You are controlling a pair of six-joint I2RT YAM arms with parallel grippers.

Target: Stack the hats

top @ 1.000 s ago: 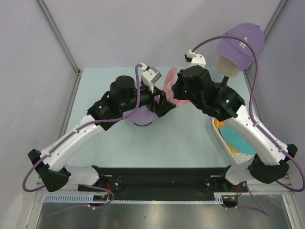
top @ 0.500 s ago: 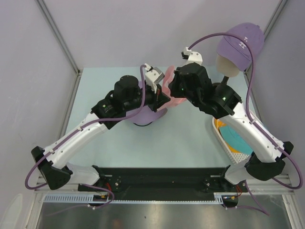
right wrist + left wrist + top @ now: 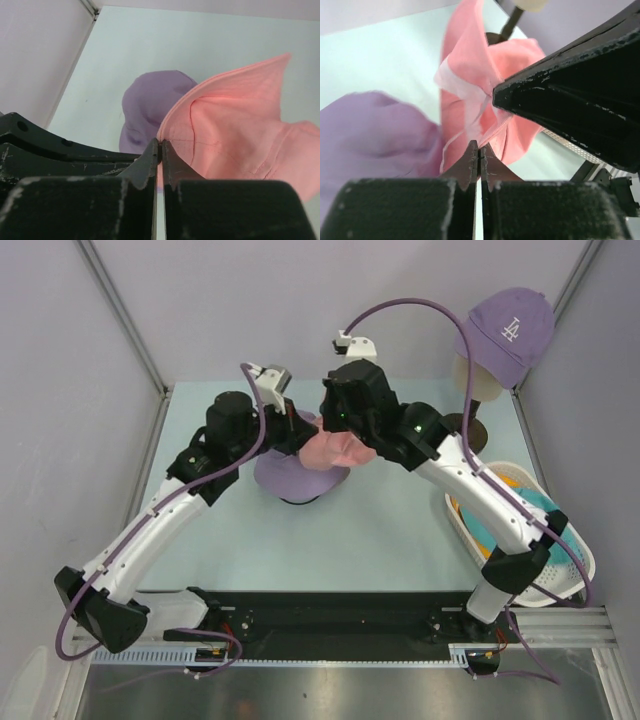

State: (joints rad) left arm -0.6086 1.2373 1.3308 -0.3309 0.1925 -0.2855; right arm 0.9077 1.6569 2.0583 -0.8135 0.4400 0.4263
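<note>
- At the left gripper: gone from wide open to clenched within the last second, now pinching the brim of the pink bucket hat.
- Below, on the table, toward the far edge and a little left of its middle: the lavender bucket hat, gripped by neither arm.
- Between the two arms: the pink hat, carried leftward from nearer the middle of the far edge, now hanging from both grips. Overlaps the lavender hat's right side in the top view; touching it or just above, cannot tell.
- At the right gripper: clamped as before on another part of the same brim.
- For the task: a two-handed hold with the brim spread, judged ready for lowering over the lavender crown; first layer of the stack not yet seated.
- Along the table's right edge, toward the near corner: a white perforated basket, holding the orange bucket hat and the teal bucket hat, teal lying on orange. Two more to fetch, by this reckoning.
- At the far right corner: a beige mannequin head wearing a purple LA baseball cap, no part of the stack.
</note>
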